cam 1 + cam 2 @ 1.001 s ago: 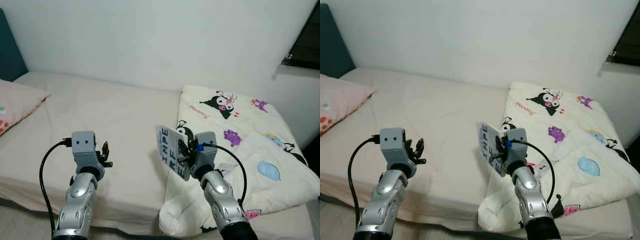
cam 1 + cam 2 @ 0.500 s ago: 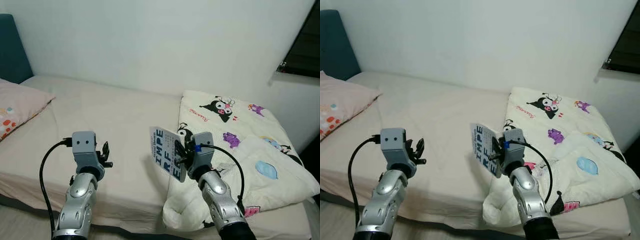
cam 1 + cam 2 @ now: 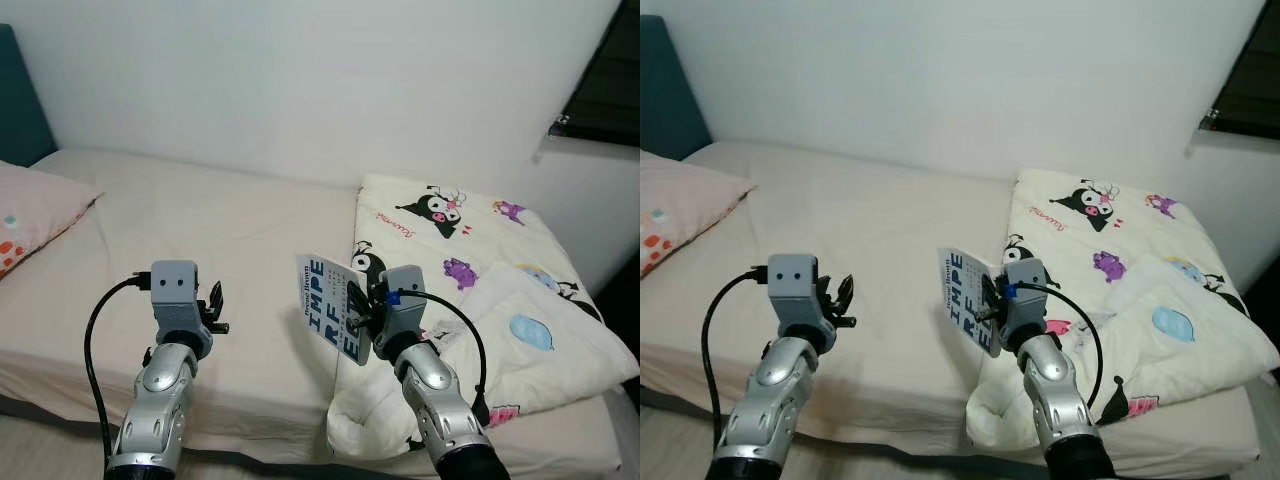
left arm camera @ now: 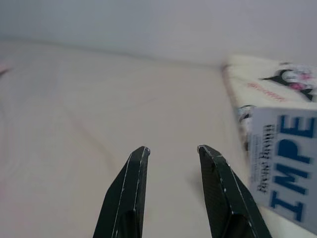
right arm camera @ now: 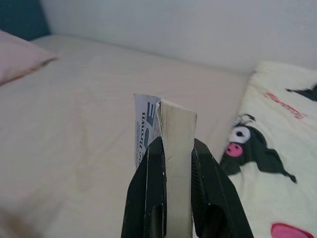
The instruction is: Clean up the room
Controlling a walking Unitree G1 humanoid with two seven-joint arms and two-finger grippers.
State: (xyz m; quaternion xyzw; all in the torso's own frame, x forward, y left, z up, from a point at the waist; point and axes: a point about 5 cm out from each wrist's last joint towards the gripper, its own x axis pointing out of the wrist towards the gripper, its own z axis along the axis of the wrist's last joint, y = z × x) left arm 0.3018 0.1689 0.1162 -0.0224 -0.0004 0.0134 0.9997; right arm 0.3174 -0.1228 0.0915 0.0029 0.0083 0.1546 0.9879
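My right gripper (image 3: 357, 302) is shut on a book (image 3: 330, 318) with a white cover and big blue letters, holding it upright above the front edge of the bed (image 3: 230, 240). In the right wrist view the two fingers (image 5: 148, 193) clamp the book (image 5: 174, 144) across its page edge. To the left, my left gripper (image 3: 213, 303) is raised over the cream sheet, open and with nothing in it; the left wrist view has its fingers (image 4: 131, 191) apart over the sheet, the book (image 4: 282, 173) off to one side.
A folded cartoon-print quilt (image 3: 480, 290) covers the bed's right part. A pink pillow (image 3: 30, 210) lies at the far left against a teal headboard (image 3: 18, 110). A white wall (image 3: 300, 80) runs behind the bed, and a dark window (image 3: 605, 80) is at the upper right.
The whole view has shifted slightly, so the camera moved. The book sits a little further left of the quilt than a second ago. Both grippers keep their states.
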